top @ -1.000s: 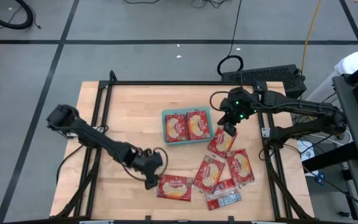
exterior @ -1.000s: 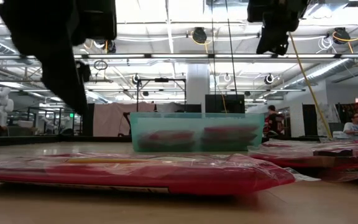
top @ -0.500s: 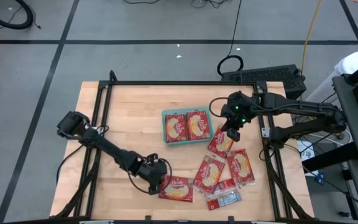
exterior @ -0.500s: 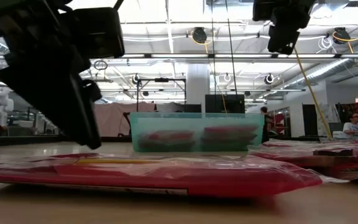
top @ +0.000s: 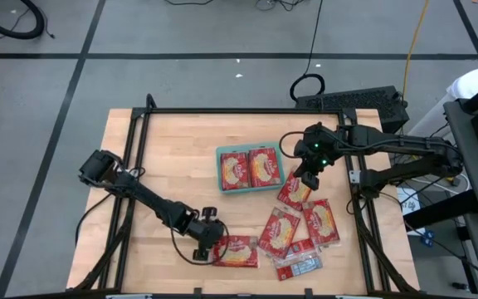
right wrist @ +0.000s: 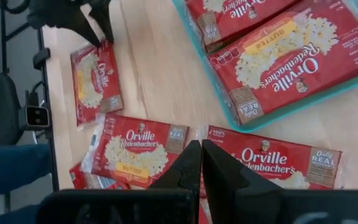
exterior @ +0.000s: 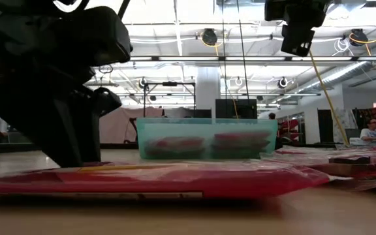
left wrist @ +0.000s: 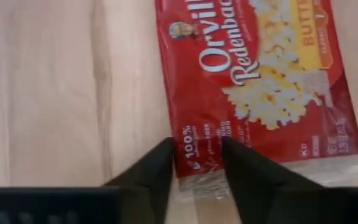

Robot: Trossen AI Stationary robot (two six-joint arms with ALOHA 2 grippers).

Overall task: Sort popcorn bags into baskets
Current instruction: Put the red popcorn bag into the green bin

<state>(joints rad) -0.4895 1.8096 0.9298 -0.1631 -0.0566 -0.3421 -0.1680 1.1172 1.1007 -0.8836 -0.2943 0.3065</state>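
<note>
Now packet (left wrist: pixel 253 87) corner between left gripper (left wrist: pixel 196 163) fingers.

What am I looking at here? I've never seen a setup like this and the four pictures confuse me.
It is a robot with two dark arms working at a wooden table. One picture looks straight down, one looks level across the tabletop, and two come from cameras on the arms' wrists. A teal tray near the middle holds two red popcorn bags. More bags lie loose at the near right, and one lies apart. The left end effector is down at that bag's corner, its fingers either side of the edge; a firm grip cannot be confirmed. The right end effector hangs shut and empty over the loose bags beside the tray.
</note>
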